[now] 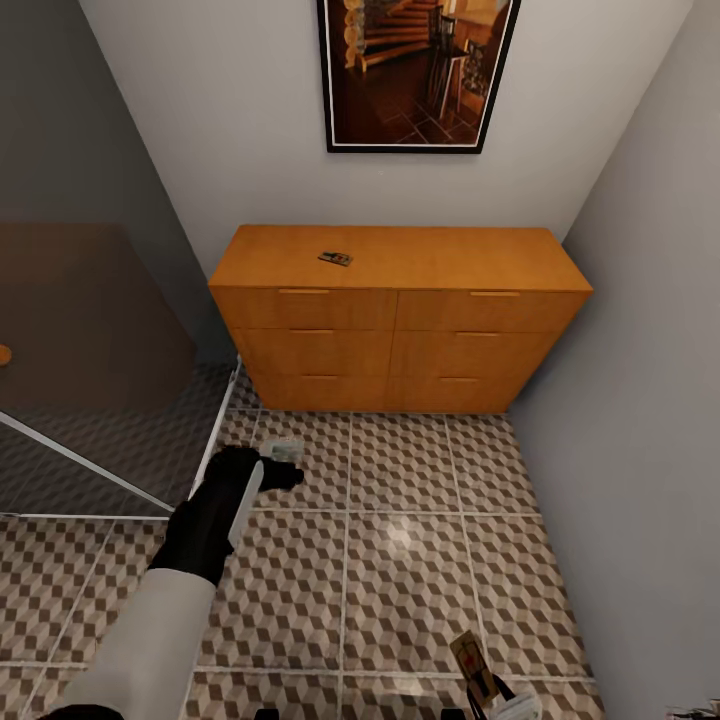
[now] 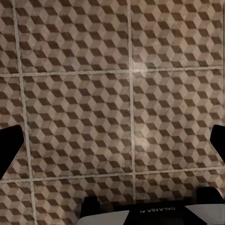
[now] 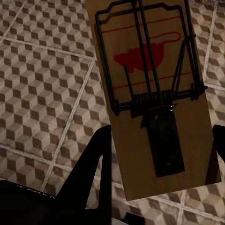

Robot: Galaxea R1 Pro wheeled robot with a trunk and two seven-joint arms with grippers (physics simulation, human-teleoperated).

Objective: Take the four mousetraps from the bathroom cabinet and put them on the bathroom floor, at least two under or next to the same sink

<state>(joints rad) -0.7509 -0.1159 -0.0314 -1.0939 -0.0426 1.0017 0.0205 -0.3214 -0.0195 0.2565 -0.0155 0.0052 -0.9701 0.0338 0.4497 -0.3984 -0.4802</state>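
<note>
One mousetrap (image 1: 335, 258) lies on top of the orange-brown cabinet (image 1: 400, 330), left of its middle. Its drawers are closed. A second mousetrap (image 3: 150, 93), a wooden board with a red mouse print and a black wire spring, is clamped between the fingers of my right gripper (image 3: 159, 154). In the head view that mousetrap (image 1: 468, 652) hangs low over the bathroom floor (image 1: 400, 560), with the right gripper (image 1: 492, 695) at the frame's lower edge. My left gripper (image 1: 280, 468) hovers open over the tiles in front of the cabinet's left end, its fingertips (image 2: 9, 150) wide apart with nothing between them. There is a small pale shape just beyond; I cannot tell what it is, or whether it is part of the gripper itself.
A grey glass partition (image 1: 100, 380) with a metal frame stands at the left, close beside my left arm. A grey wall (image 1: 640, 400) closes the right side. A framed picture (image 1: 415, 70) hangs above the cabinet. Open tiles lie between the two arms.
</note>
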